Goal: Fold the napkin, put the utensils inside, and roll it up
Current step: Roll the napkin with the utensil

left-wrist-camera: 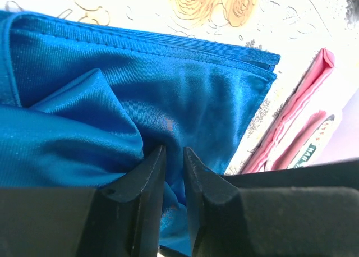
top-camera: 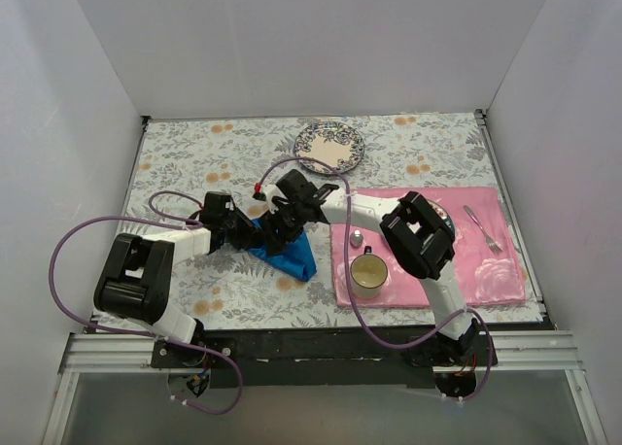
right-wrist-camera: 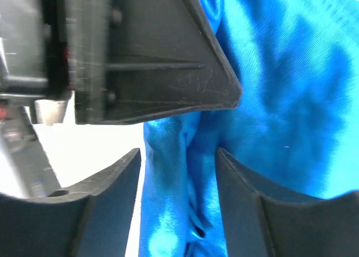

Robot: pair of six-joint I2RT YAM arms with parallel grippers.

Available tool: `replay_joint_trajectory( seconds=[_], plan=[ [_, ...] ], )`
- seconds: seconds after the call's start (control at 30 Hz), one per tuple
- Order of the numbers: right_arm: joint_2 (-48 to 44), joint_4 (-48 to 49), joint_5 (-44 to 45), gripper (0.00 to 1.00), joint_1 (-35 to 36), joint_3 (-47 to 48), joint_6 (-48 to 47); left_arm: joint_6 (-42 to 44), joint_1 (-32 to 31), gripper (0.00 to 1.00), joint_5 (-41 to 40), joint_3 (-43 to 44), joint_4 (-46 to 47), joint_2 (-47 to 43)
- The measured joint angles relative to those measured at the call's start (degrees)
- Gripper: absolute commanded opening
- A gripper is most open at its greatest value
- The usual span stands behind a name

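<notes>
One high rear view down onto the table [top-camera: 185,158]; both wrist views very near the same napkin [left-wrist-camera: 185,100].

We're seeing the napkin [left-wrist-camera: 196,100] as shiny, satiny cloth; fingers [left-wrist-camera: 147,184] of the left gripper [left-wrist-camera: 174,151] are looking like matt black plastic.

Landmark: placemat [top-camera: 510,222], lying on the worktop [top-camera: 194,154]. On it: fork [top-camera: 483,228] toward its right side, mug [top-camera: 368,273] at its near-left corner. Off it: napkin [top-camera: 287,256] just left; plate [top-camera: 328,146] behind its left end.
</notes>
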Motion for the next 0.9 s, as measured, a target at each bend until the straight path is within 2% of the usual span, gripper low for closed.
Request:
replay_joint_trajectory(
  seconds=[0.17, 0.37, 0.53, 0.63, 0.67, 0.77, 0.8, 0.9],
  plan=[
    [-4.5, 1.2, 12.1, 0.72, 3.9, -3.5, -6.5, 0.2, 0.4, 0.18, 1.4, -0.6, 1.5, 0.4],
    [-6.1, 3.9, 22.8, 0.74, 9.4, -5.9, -11.4, 0.1, 1.0, 0.17, 3.1, -0.6, 1.9, 1.0],
    [-5.1, 5.4, 30.5, 0.69, 13.2, -5.4, -12.7, -0.6, 1.5, 0.17, 4.0, -0.7, 1.9, 1.2],
    [-3.8, 6.4, 34.6, 0.60, 14.3, -5.2, -12.7, -1.2, 1.9, 0.17, 4.4, -1.0, 2.1, 1.2],
    [-3.8, 6.8, 36.3, 0.49, 14.6, -5.3, -12.7, -1.3, 2.0, 0.17, 4.5, -1.1, 1.8, 1.0],
    [-3.9, 9.7, 38.8, 0.28, 15.1, -6.8, -11.8, -1.5, 2.2, 0.18, 4.4, -1.3, 0.5, 0.0],
    [-4.2, 10.6, 39.1, 0.25, 15.3, -7.5, -11.2, -1.5, 2.4, 0.21, 4.4, -1.4, -0.2, -0.3],
    [-5.0, 13.9, 40.2, 0.08, 15.9, -10.0, -10.2, -2.0, 3.1, 0.29, 3.7, -1.4, -3.0, -2.1]
  ],
)
